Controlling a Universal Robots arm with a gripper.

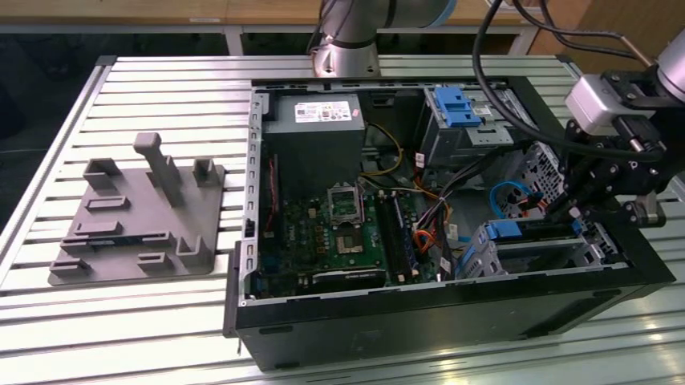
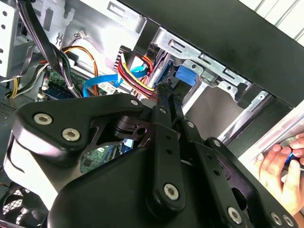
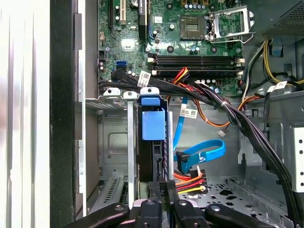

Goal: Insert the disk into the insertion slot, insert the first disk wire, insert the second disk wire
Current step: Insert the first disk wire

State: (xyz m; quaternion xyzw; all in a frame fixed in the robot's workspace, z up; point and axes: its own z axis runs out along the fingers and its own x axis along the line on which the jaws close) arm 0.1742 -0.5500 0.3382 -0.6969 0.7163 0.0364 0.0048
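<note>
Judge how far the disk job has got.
Done: the disk looks seated in the slot. In hand: the gripper is at the disk's end. Left: the blue wire and the red-yellow wire appear to lie loose beside it.

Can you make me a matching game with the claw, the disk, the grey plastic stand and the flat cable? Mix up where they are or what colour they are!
Things:
1. claw
2. disk
3. grey plastic stand
4. flat cable

Clues:
A. bright blue, looped inside the computer case
B. on the slatted table, outside the case, at the exterior view's left
C. blue-framed, sitting in the insertion slot
D. reaching into the case at the exterior view's right

Pairs: 1-D, 2-C, 3-B, 4-A
</note>
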